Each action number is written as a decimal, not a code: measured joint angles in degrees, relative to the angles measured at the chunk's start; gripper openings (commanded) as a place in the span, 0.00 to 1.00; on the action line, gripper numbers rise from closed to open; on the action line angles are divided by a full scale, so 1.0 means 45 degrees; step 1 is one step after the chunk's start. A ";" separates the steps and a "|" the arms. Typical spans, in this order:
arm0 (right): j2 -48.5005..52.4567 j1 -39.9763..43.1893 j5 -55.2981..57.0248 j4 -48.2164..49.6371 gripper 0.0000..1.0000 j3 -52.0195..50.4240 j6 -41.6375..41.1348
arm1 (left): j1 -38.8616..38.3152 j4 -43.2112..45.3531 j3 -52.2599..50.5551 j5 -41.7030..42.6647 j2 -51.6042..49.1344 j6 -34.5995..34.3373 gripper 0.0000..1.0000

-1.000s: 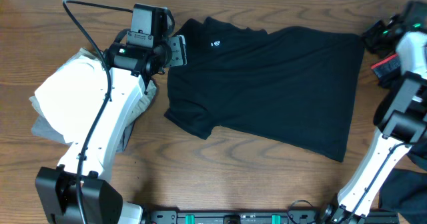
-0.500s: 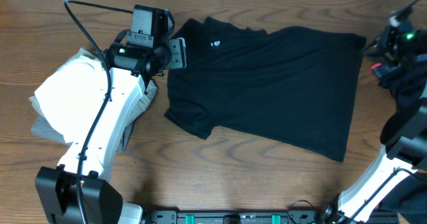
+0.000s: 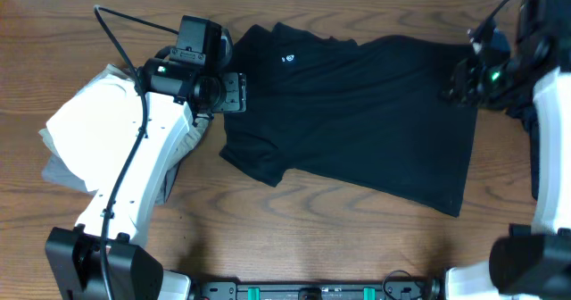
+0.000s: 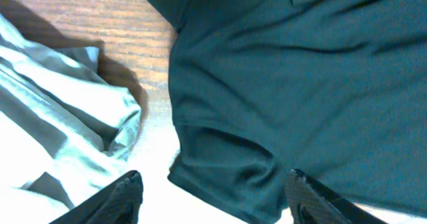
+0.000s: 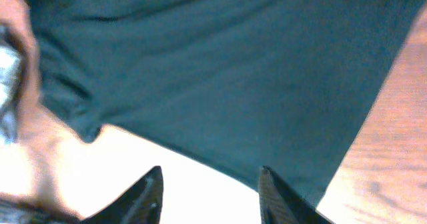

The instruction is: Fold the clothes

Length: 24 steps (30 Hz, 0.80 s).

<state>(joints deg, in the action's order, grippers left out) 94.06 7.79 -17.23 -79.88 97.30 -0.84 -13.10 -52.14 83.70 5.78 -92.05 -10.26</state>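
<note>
- The left arm is reaching up from the near-left corner across the desk (image 3: 321,206), with its left end effector (image 3: 234,92) hovering at the left edge of the black T-shirt (image 3: 357,112), just beside the sleeve (image 3: 259,162).
- In the left wrist view the left end effector (image 4: 213,179) is standing wide open; its fingers (image 4: 128,196) are bracketing the sleeve (image 4: 227,171) below and are gripping nothing.
- The right arm is coming in from the far-right side, with the right end effector (image 3: 457,84) hanging over the shirt's right-hand end.
- In the right wrist view the right end effector (image 5: 208,181) is showing parted fingers (image 5: 148,194) with only empty space between them, and the shirt (image 5: 233,71) is lying beyond; this view is blurred.
- The black T-shirt is lying spread flat in the middle of the desk, collar end to the left and hem to the right, with a small white logo (image 3: 289,59) showing near the collar.
- The white and grey clothes (image 3: 76,130) are lying in a loose, crumpled heap at the desk's left side, partly hidden under the left arm and apart from the shirt.
</note>
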 measured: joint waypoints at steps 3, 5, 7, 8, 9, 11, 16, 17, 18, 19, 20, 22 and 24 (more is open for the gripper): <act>-0.0588 -0.0112 0.0559 0.1540 0.38 -0.2982 -0.1341 | 0.0005 0.0015 0.0000 0.0005 0.0005 0.0049 0.74; -0.0355 0.0005 0.0835 0.2764 0.22 -0.4993 -0.2098 | 0.0005 0.0019 0.0000 0.0000 0.0005 0.0097 0.75; 0.0044 0.0233 0.0899 0.3891 0.12 -0.6999 -0.2827 | 0.0005 0.0010 0.0000 0.0005 0.0005 0.0180 0.75; 0.0233 0.0398 0.0889 0.4245 0.07 -0.7849 -0.3109 | 0.0005 0.0005 0.0000 0.0005 0.0005 0.0248 0.75; 0.0311 0.0568 0.0855 0.4673 0.03 -0.8553 -0.3317 | 0.0005 0.0010 0.0000 0.0000 0.0005 0.0282 0.75; 0.0325 0.0806 0.0772 0.5503 0.01 -0.9418 -0.3648 | 0.0005 0.0015 0.0000 0.0005 0.0005 0.0306 0.75; 0.0291 0.1005 0.0797 0.7150 0.01 -1.0627 -0.4750 | 0.0005 0.0039 0.0000 0.0005 0.0005 0.0340 0.75; 0.0277 0.1005 0.0884 0.7339 0.01 -1.0851 -0.4993 | 0.0005 0.0049 0.0000 0.0005 0.0005 0.0345 0.75; 0.0243 0.1010 0.0996 0.7524 0.01 -1.1181 -0.5319 | 0.0005 0.0058 0.0000 0.0005 0.0005 0.0345 0.76; 0.0053 0.1059 0.1073 0.7708 0.01 -1.1385 -0.5693 | 0.0005 0.0053 0.0000 0.0005 0.0005 0.0340 0.76; -0.0185 0.1083 0.1180 0.7878 0.01 -1.1633 -0.6096 | 0.0005 0.0058 0.0000 0.0005 0.0005 0.0345 0.76; -0.0452 0.1200 0.1452 0.8058 0.01 -1.1924 -0.6664 | 0.0000 0.0063 0.0000 0.0005 0.0005 0.0345 0.76; -0.0661 0.1705 0.1739 0.8092 0.01 -1.2157 -0.7125 | 0.0005 0.0063 0.0000 0.0005 0.0005 0.0345 0.76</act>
<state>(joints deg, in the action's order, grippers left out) 91.09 15.46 -9.41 -43.46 42.59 -32.91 -13.08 -51.86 83.70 5.80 -92.03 -8.71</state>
